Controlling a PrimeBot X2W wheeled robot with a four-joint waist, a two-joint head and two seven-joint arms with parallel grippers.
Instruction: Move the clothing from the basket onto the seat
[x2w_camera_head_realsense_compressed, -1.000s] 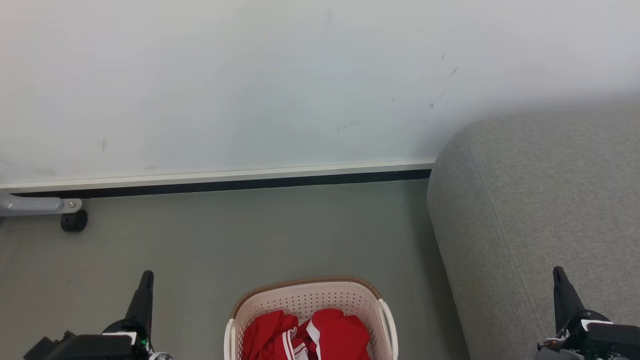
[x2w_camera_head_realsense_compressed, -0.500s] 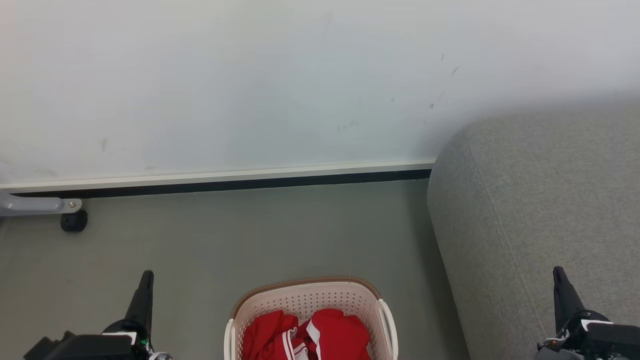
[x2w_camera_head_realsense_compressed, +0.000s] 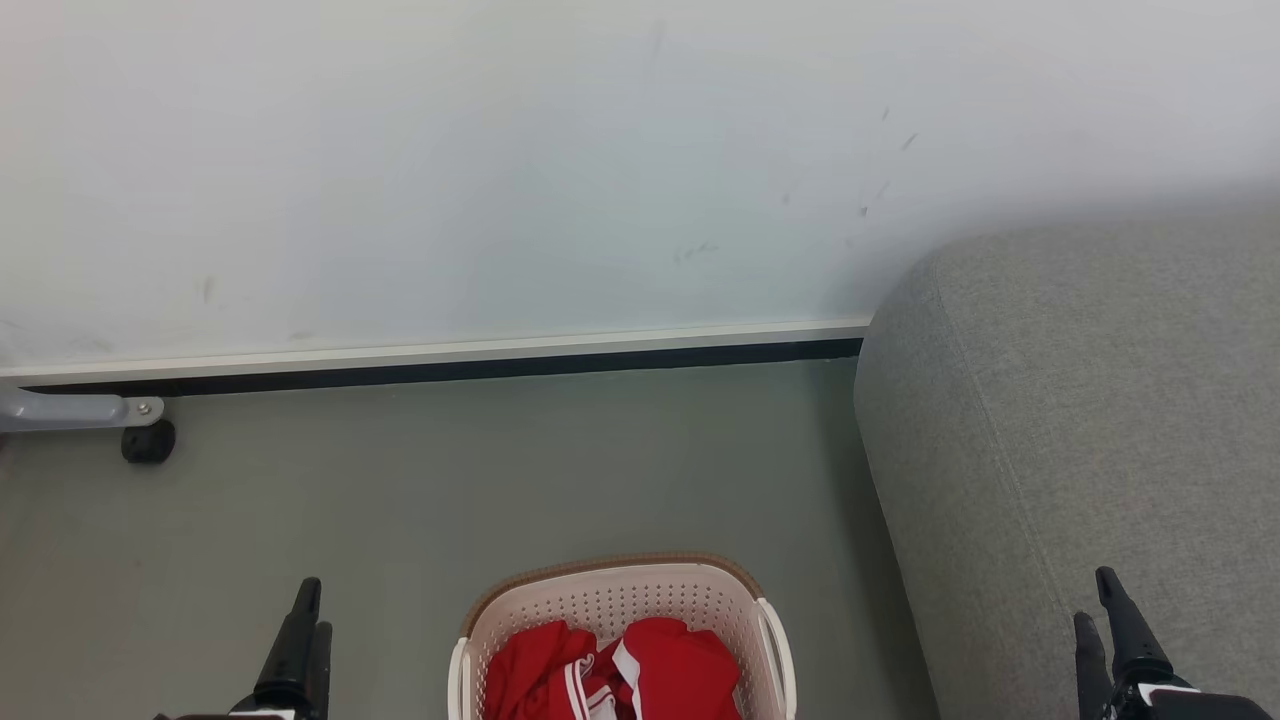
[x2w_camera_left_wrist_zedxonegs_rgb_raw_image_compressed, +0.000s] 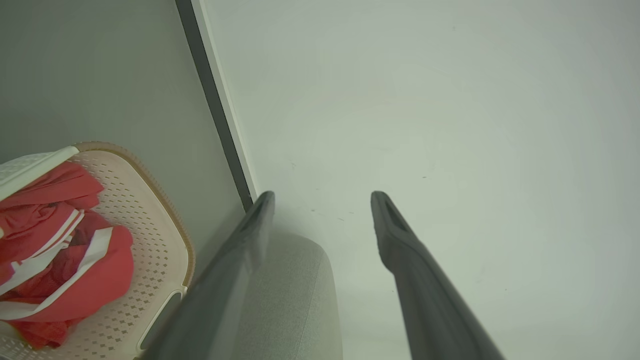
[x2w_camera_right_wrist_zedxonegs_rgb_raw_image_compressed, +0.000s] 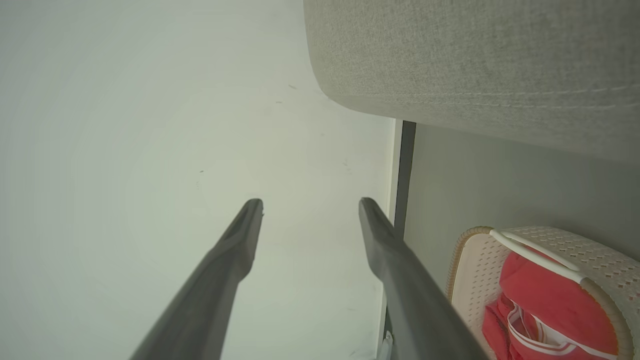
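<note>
The left gripper (x2w_camera_head_realsense_compressed: 312, 620) and right gripper (x2w_camera_head_realsense_compressed: 1092, 600) hang empty, jaws spread wide, probably readied for a first grab. The clothing (x2w_camera_head_realsense_compressed: 620, 670) lies heaped in the basket (x2w_camera_head_realsense_compressed: 610, 565), between the two pairs of jaws and touching neither. The seat (x2w_camera_head_realsense_compressed: 1080, 400) rises close by the right jaws, so the carry looks short.

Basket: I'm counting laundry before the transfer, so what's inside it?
Crumpled red clothing with white stripes and edging lies in the basket. How many pieces there are, and whatever lies beneath them, is hidden.
</note>
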